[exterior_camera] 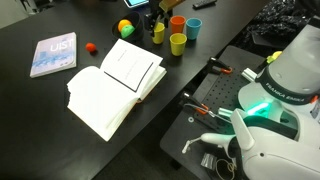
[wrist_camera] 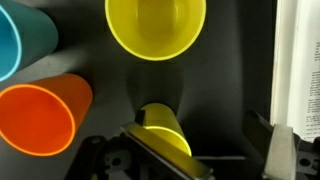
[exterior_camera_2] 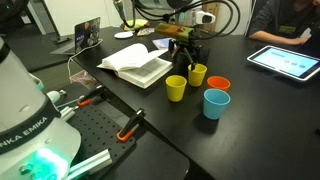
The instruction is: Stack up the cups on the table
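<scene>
gripper (wrist_camera: 158, 142) | open above smooth yellow cup (wrist_camera: 168, 125) rim | round orange cup (wrist_camera: 35, 118) beside | matte black table (wrist_camera: 230, 90)

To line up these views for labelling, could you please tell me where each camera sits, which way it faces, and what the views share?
Exterior view: high, close by the robot base at lower right, looking over the open book to the cups.
Exterior view: lower, beside the base at lower left, facing the cups, with the gripper at the rear yellow cup.
Wrist view: straight down; the gripper enters from the bottom edge, at that yellow cup.
Shared: all three show the orange cup, the light blue cup and the open book.
</scene>
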Motion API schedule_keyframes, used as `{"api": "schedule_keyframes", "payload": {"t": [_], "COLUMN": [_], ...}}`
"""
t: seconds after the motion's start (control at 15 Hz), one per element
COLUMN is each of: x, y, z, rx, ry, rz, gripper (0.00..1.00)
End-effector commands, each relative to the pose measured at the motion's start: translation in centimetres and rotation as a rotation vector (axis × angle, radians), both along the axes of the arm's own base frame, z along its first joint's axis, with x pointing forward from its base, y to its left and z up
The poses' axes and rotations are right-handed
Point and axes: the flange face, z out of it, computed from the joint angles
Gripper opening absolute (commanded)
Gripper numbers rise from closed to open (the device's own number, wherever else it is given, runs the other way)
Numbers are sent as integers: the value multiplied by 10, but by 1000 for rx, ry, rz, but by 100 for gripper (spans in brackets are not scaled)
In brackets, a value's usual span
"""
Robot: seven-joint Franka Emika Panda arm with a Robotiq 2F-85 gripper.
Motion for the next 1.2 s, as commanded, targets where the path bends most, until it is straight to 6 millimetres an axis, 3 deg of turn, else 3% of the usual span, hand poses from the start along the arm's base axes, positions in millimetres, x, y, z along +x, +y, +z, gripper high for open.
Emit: {"api": "schedule_keyframes", "payload": {"t": [0.0,0.6,0.73,1.13], "x": [23,50,52,53], "y": [-8,-16,-14,-11], "z": [-1,-18,-20,-19], "rx": [-14,-29,-25,-31], "ry": [1,-1,1,2], "rz": [107,221,225,245], "gripper": [100,100,74,27]}}
